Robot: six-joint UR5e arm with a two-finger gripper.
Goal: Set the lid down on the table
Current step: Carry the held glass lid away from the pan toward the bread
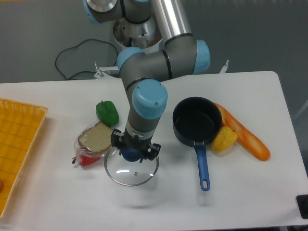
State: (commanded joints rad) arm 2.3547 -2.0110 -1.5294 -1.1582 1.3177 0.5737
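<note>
The round glass lid with a thin metal rim lies about level in front of the sandwich, held well above the white table; a faint shadow lies under it. Its blue knob sits between the fingers of my gripper, which points straight down and is shut on the knob. A small vent hole shows in the glass near the front. The black pot with the blue handle stands open to the right of the gripper.
A wrapped sandwich and a green pepper lie just left of the lid. A yellow pepper and an orange baguette lie right of the pot. A yellow grid tray sits at the left edge.
</note>
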